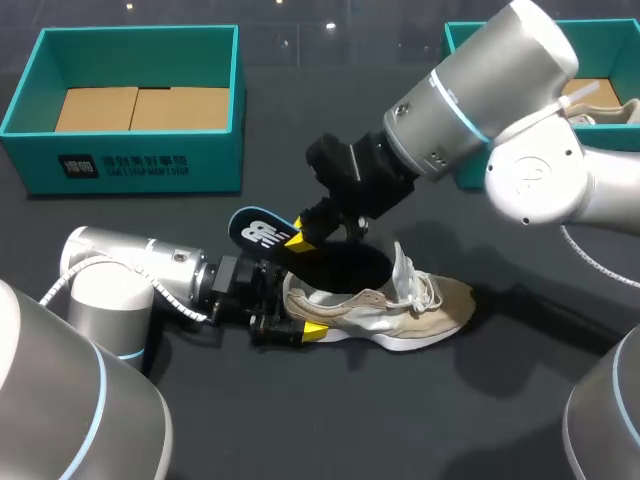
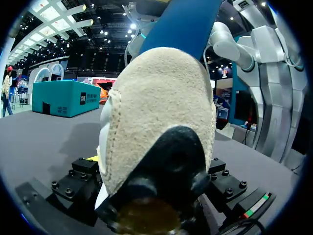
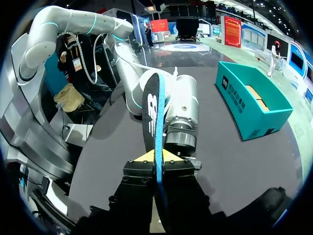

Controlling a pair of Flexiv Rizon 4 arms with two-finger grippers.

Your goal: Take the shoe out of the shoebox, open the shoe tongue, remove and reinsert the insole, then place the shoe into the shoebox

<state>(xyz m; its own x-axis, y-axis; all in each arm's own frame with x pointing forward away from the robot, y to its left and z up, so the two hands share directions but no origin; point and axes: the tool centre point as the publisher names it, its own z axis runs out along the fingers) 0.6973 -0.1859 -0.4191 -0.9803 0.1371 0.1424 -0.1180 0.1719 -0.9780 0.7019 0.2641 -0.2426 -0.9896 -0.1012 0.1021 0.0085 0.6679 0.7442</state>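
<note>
Both mid-table [image 1: 520, 400], left end effector [image 1: 292, 312] clamping shoe [image 1: 400, 310], right end effector [image 1: 298, 239] pinching insole [image 1: 257, 231]

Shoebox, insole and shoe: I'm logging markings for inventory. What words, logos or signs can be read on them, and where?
Shoebox, front wall: a dark square sign and two lines of white print, too small to read.
Insole: a white emblem on the black surface, not readable as words.
Shoe: no print visible.
</note>
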